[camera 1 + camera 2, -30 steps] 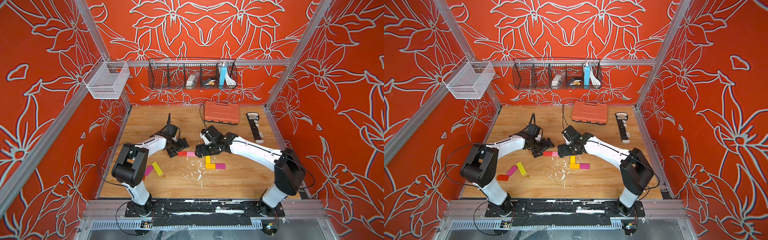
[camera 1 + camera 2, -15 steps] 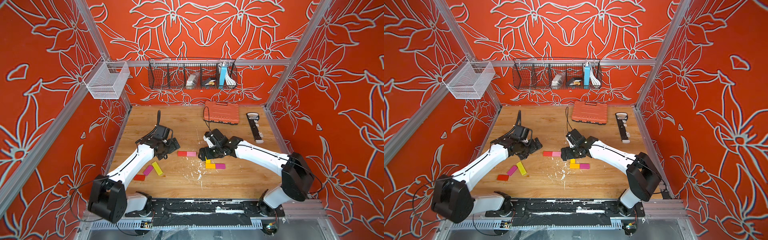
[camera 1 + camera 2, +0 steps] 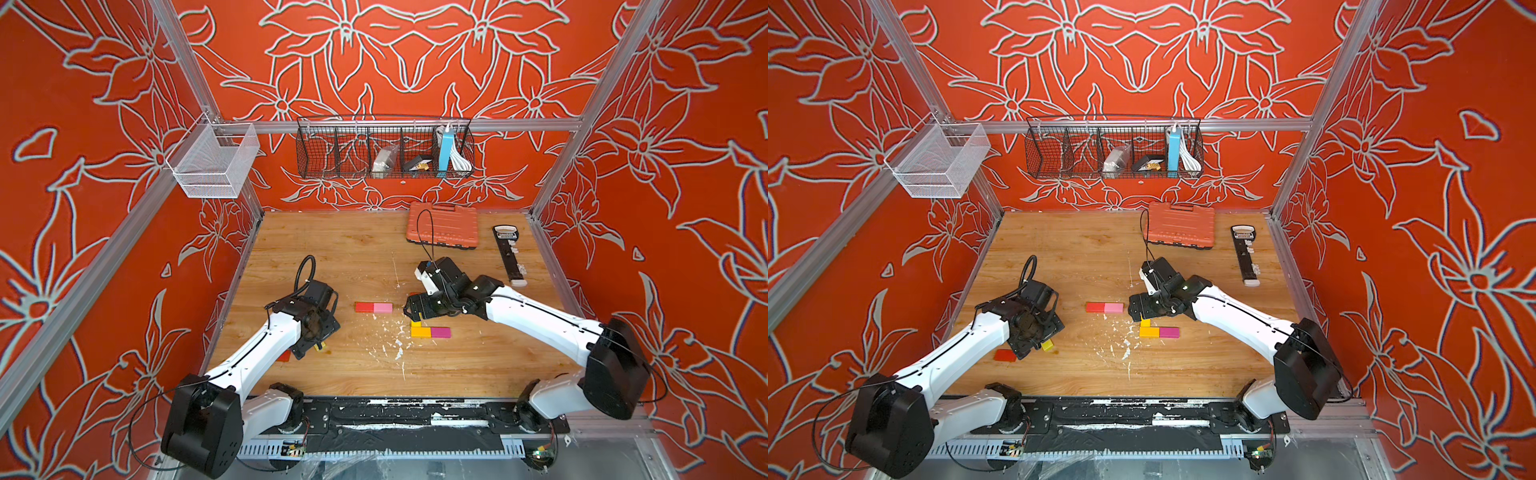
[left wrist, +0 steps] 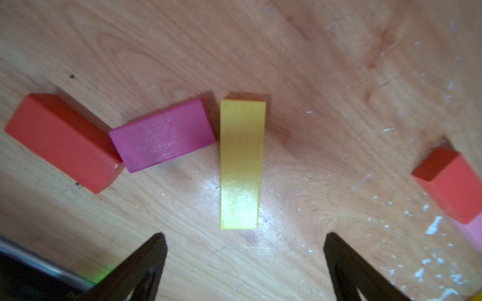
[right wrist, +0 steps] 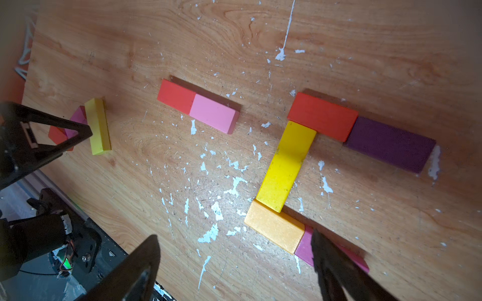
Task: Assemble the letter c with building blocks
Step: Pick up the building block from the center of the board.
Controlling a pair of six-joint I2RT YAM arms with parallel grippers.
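The left gripper [image 4: 245,237] is being held spread over the counter [image 3: 357,257], with nothing between its fingers. In its wrist view a loose yellow bar [image 4: 241,164] is lying just ahead of the fingertips, one end pointing toward the gap. A magenta block [image 4: 163,135] is sitting just beside that bar's far end, and a red block [image 4: 62,143] is resting against the magenta one (the three are forming a crooked row on the left side of the counter).

The right gripper [image 5: 233,234] is likewise being held wide apart, gripping nothing. Beneath it, five blocks are sitting in a C-like shape. An orange-red block [image 5: 323,117] and a purple block [image 5: 390,144] are lying end to end as one arm. A second yellow bar [image 5: 287,166] is running as the spine from the orange-red block to an orange block [image 5: 273,230]. A second magenta block [image 5: 305,247], partly hidden by a gripper finger, is adjoining the orange one. Between the two groups a red-and-pink pair [image 3: 374,307] is lying end to end, apart from both.
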